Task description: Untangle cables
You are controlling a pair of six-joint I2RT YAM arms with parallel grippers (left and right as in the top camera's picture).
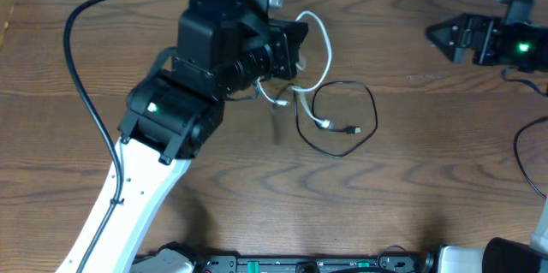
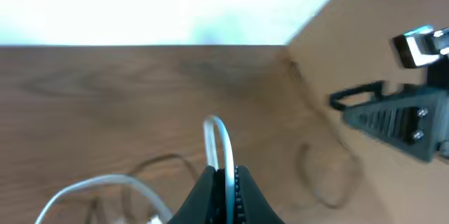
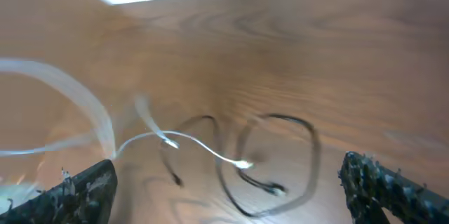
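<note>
Pinching the white cable [image 2: 223, 147] between pressed-together fingers, the left claw [image 2: 226, 176] sits near the far edge of the tabletop [image 1: 411, 179]. The left arm [image 1: 171, 110] stretches up diagonally from the near-left corner. The white cable bows out of the claw, curves right, then runs back toward the near side. It ends by the black cable [image 1: 370, 102], which lies flat in a rough oval loop just right of the claw. The right claw [image 1: 438, 35] hangs spread wide at the far right, well apart, pointing left.
</note>
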